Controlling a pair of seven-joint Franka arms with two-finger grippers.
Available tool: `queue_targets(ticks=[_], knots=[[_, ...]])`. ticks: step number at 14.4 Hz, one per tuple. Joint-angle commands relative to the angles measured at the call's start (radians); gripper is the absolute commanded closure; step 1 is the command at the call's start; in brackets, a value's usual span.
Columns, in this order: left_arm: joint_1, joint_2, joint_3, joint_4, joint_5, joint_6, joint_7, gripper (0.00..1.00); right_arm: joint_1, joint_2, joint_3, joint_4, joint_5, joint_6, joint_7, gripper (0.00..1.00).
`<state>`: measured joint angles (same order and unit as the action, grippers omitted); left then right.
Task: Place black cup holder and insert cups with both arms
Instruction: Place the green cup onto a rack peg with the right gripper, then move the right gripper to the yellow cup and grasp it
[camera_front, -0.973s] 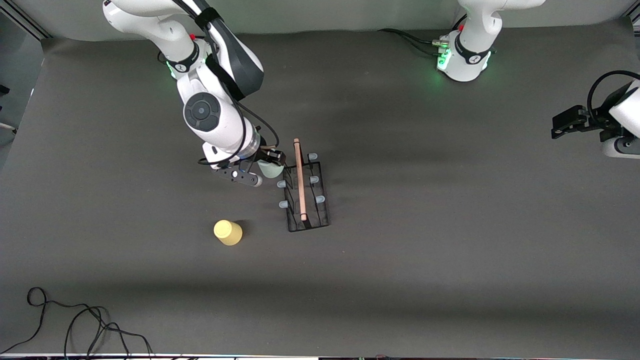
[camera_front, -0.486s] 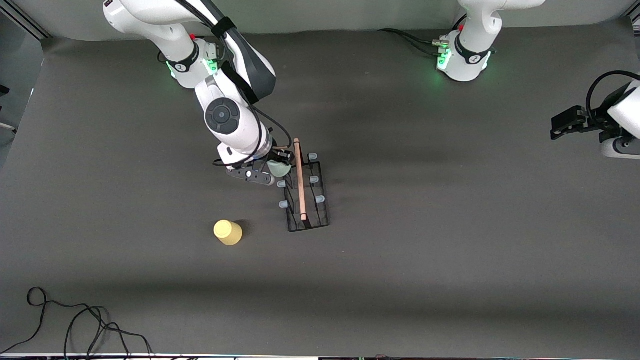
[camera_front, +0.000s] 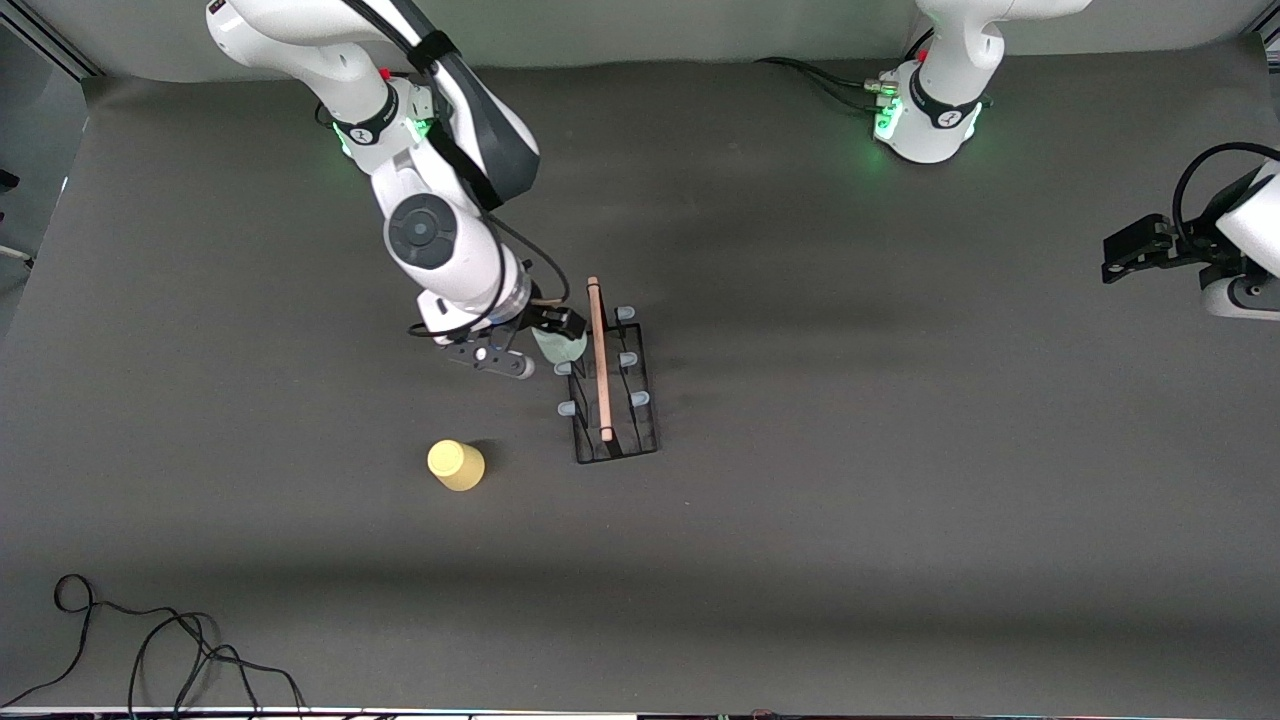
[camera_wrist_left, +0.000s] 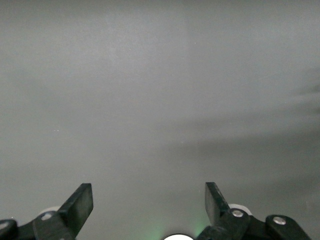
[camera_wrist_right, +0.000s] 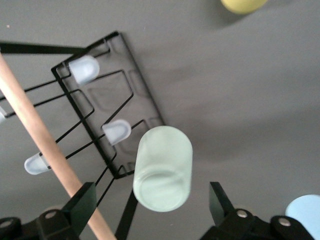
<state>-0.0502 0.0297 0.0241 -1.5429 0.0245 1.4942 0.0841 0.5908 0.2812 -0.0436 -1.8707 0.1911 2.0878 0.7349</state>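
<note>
The black cup holder (camera_front: 615, 400) stands mid-table, its wooden rod (camera_front: 599, 360) on top. The mint green cup (camera_front: 560, 347) sits upside down and tilted over the holder's prong farthest from the front camera, on the side toward the right arm's end. My right gripper (camera_front: 540, 335) is open around that cup (camera_wrist_right: 162, 167), and its fingers (camera_wrist_right: 82, 205) stand clear of the cup's sides. The yellow cup (camera_front: 456, 465) stands upside down on the table, nearer the front camera. A light blue cup (camera_wrist_right: 305, 212) shows at the right wrist view's edge. My left gripper (camera_front: 1135, 248) waits open.
Two bare blue-tipped prongs (camera_wrist_right: 84, 69) (camera_wrist_right: 117, 132) stick out on the mint cup's side of the holder. A black cable (camera_front: 150, 650) lies loose near the front edge at the right arm's end. The left wrist view shows only grey surface.
The right gripper has opened and let go of the mint green cup, which now rests on the holder's prong. The right arm swung slightly. The left arm stayed still.
</note>
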Motion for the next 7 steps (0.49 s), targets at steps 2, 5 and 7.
queue_targets(ticks=[2,5,7], knots=[[-0.008,0.007,0.007,0.014,0.011,0.005,0.014,0.0,-0.002,0.003,-0.154,0.062,-0.022,-0.091,-0.271,0.0],[-0.007,0.006,0.007,0.014,0.006,0.009,0.016,0.0,-0.023,0.052,-0.217,0.071,-0.012,-0.037,-0.412,0.0],[-0.005,0.007,0.007,0.013,0.005,0.009,0.014,0.0,-0.071,0.101,-0.217,0.074,-0.006,0.041,-0.475,0.0]])
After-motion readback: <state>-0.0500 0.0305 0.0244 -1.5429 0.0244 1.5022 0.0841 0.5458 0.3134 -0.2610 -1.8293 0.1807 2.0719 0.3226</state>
